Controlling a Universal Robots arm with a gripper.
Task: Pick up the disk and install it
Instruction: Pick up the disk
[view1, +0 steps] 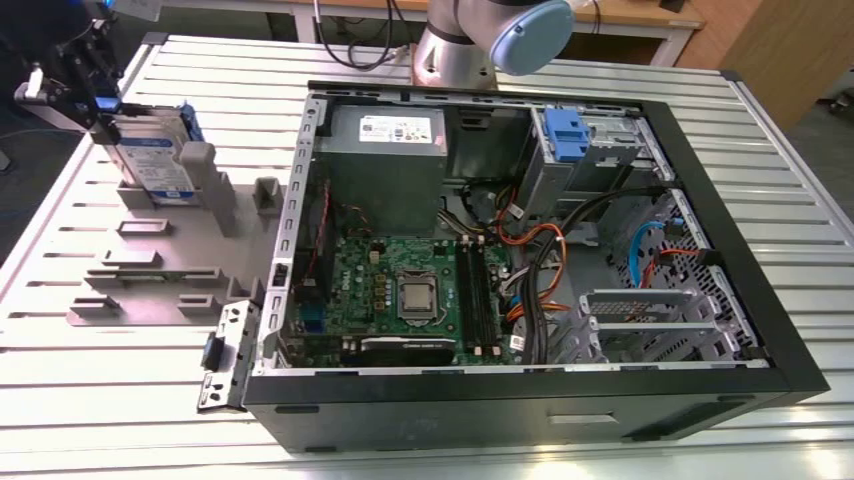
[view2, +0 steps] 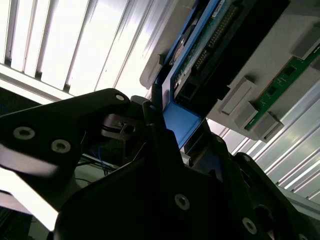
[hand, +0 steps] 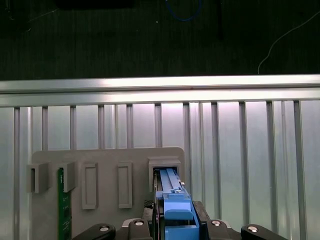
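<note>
The black end effector (view1: 94, 105) is at the far corner of the surface on the exterior view's left, right at the top of the silver-metal hard disk with a blue-and-white label and blue plastic carrier rails (view1: 150, 160). In the second wrist view the end effector (view2: 181, 127) is drawn narrow, with a black finger (view2: 154, 125) against one side of the blue end of the carrier and the other finger against the opposite side, so it grips the disk (view2: 200, 50) by that end. The first wrist view gives the same picture: the end effector (hand: 172, 220) flanks the blue rails of the disk (hand: 170, 182) closely on both sides.

The disk stands upright on its edge in a slot of a grey plastic holder plate (view1: 200, 170) and has not been lifted out of it. In the first wrist view the holder plate (hand: 100, 155) has several other slots, and one of them holds a green circuit strip (hand: 61, 210). The second wrist view shows this strip (view2: 285, 75) beside the grey blocks of the plate (view2: 240, 95).

The holder lies on a slatted aluminium surface (view1: 107, 400). Right beside it, toward the exterior view's right, an open black computer case (view1: 534, 400) lies on its side. Inside are a green motherboard (view1: 400, 280), a grey power-supply box (view1: 387, 140) and a blue plastic bracket (view1: 566, 135) in the metal drive cage. The silver arm with a pale blue joint cap (view1: 461, 40) rises behind the case.
</note>
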